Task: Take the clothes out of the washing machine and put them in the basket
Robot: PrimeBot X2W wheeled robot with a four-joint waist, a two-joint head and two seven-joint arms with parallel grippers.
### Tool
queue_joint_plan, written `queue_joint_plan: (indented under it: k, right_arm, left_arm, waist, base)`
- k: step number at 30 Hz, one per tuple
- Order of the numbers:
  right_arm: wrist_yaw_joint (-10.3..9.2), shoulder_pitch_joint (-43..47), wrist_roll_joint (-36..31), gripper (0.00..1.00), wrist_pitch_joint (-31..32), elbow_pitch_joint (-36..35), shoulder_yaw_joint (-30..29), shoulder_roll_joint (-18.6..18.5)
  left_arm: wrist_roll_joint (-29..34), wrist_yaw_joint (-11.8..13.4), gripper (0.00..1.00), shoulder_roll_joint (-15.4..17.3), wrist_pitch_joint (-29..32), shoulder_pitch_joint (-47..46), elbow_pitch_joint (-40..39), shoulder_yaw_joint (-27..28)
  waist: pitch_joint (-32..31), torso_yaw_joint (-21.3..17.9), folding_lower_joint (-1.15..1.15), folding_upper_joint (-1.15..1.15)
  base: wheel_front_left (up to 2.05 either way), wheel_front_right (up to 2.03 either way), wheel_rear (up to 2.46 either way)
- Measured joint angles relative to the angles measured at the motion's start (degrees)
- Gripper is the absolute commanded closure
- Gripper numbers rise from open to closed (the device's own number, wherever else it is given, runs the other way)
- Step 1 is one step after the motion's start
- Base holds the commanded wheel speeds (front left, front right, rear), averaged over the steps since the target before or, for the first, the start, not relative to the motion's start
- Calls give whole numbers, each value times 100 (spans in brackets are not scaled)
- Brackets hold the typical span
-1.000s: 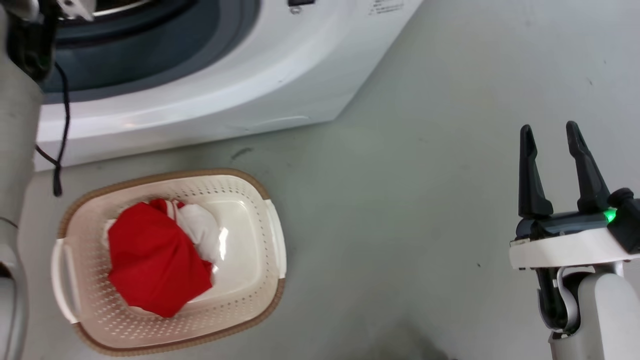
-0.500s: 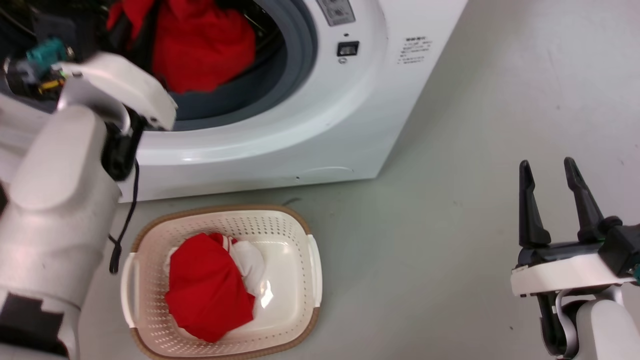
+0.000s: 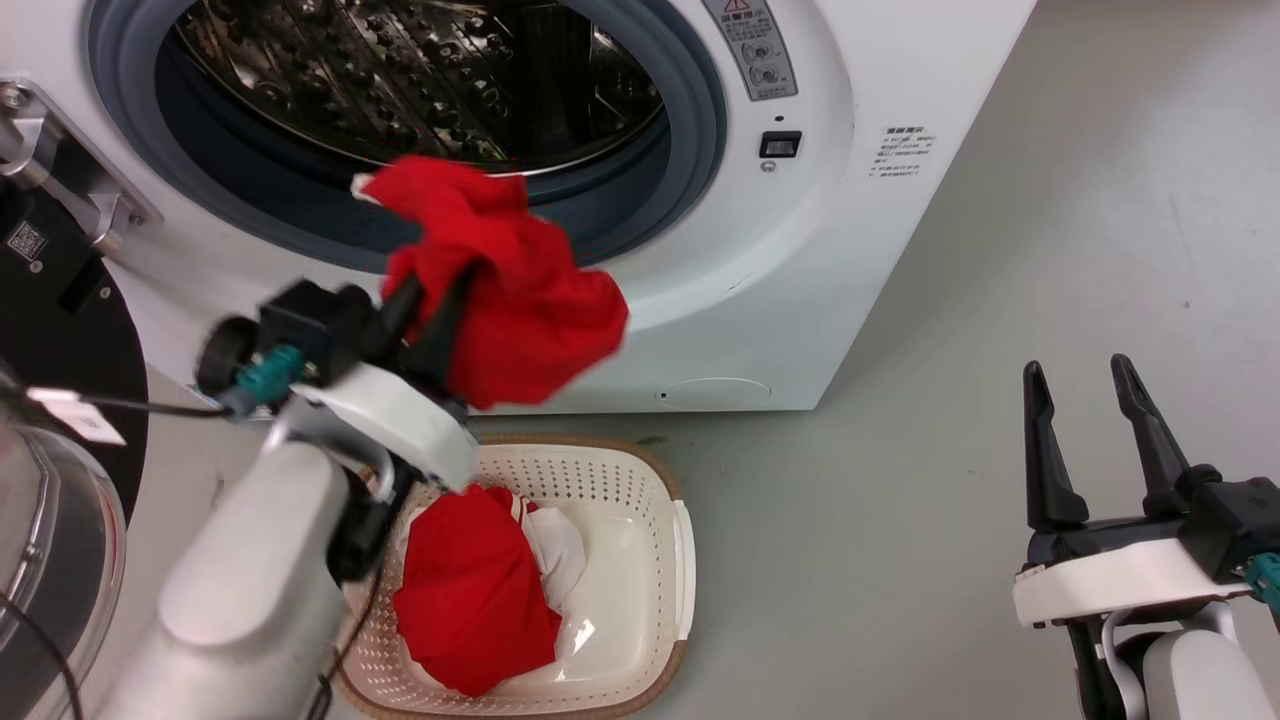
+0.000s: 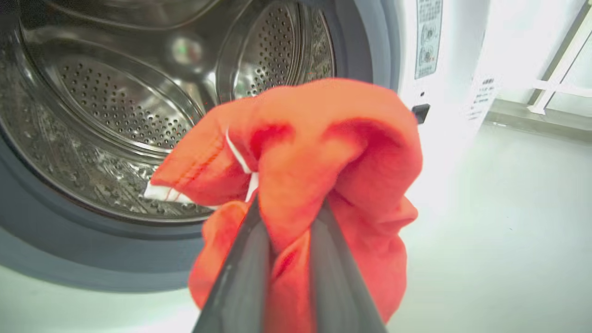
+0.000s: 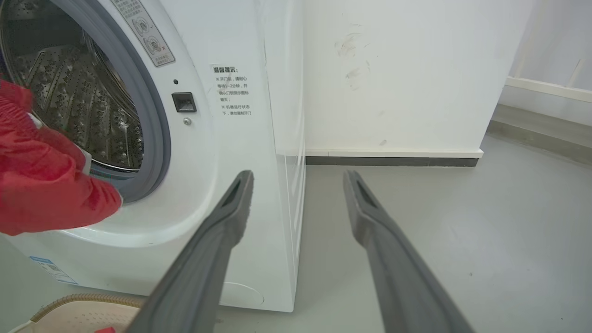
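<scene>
Before the washing machine (image 3: 800,250), tilted left pincer (image 3: 432,300) clamps a red garment (image 3: 530,310); right pincer (image 3: 1074,367) upright, spread.

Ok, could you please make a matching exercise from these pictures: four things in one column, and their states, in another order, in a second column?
Column 1
1. left gripper
2. right gripper
3. basket
4. washing machine drum

Column 2
A. open, holding nothing
B. no clothes visible inside
C. shut on a red garment
D. contains red and white clothes

Pairs: 1-C, 2-A, 3-D, 4-B
</scene>
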Motion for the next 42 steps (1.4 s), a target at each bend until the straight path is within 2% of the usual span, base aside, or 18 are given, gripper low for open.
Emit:
queue_joint_plan:
  k: [6, 14, 23, 30, 42]
  right_arm:
    - [0, -14, -37, 0, 0, -40, 44, -1]
    - [0, -207, 8, 0, 0, -122, 59, -2]
    - [0, -486, 113, 0, 0, -231, 75, -3]
    - [0, -730, 235, 0, 0, -319, 76, -4]
    - [0, -956, 479, 0, 0, -512, 109, -4]
  left_arm:
    - [-175, -45, 100, -168, 358, 538, -113, -309]
    - [-290, -110, 100, -347, 582, 636, 929, -701]
    - [-431, -183, 100, -700, 867, -21, 2353, -1151]
    - [-625, -185, 100, -687, 976, -594, 3019, -1561]
    - [-780, -185, 100, -682, 803, -1641, 4142, -1768]
  waist:
    - [220, -28, 0, 0]
    - [807, -232, 1, 0]
    - [1666, -473, 2, 0]
    - [2334, -652, 2, 0]
    - [3437, -948, 3, 0]
  base:
    - [0, 0, 0]
    - [0, 0, 0]
    - [0, 0, 0]
    - [0, 0, 0]
    - [0, 0, 0]
